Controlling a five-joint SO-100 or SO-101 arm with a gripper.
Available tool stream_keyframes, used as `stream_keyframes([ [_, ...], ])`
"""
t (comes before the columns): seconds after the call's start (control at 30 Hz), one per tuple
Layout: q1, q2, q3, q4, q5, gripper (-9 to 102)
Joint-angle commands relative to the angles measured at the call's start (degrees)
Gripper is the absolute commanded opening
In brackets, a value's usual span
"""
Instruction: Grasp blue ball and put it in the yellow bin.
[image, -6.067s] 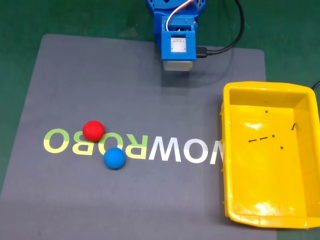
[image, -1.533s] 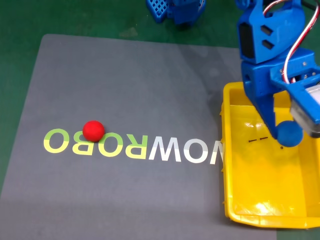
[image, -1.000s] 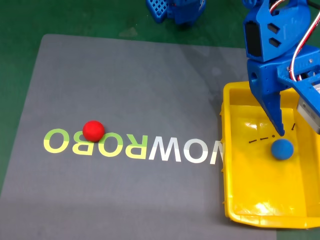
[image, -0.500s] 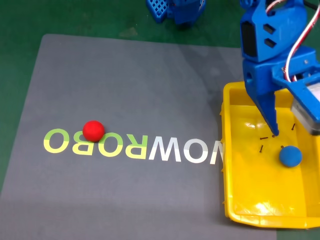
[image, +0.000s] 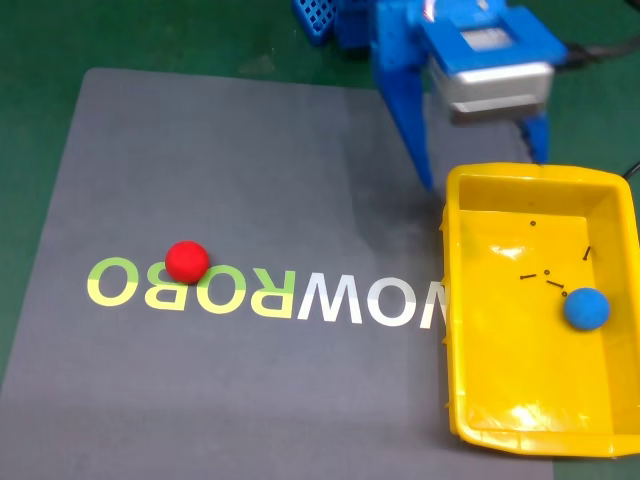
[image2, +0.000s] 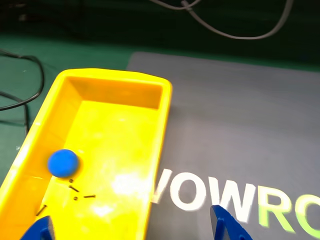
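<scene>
I am holding my claw (image: 480, 150) spread wide and empty above the far rim of the yellow bin (image: 455, 300), one blue finger (image: 412, 120) hanging over the grey mat (image: 250, 180) just beside the bin and the other over the bin's far edge. In the wrist view my two fingertips (image2: 227, 227) are showing at the lower edge, well apart, with the bin's near wall and the mat's white lettering between them. The blue ball (image: 586, 308) is lying on the bin's floor against the right wall as the fixed view shows it, beside a few small dark specks (image: 540, 275). The red ball (image: 187, 261) is sitting on the mat towards its left edge, touching the green lettering (image: 190, 285), well apart from the bin.
</scene>
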Motion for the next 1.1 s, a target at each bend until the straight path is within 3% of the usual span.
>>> stream_keyframes([
  [0.0,2.8,11.2,5.6,0.1,-0.2,32],
  [0.7,12.0,51.2,45.5,0.7,-5.7,1],
  [1.07,11.1,61.7,60.7,2.5,-5.8,0],
])
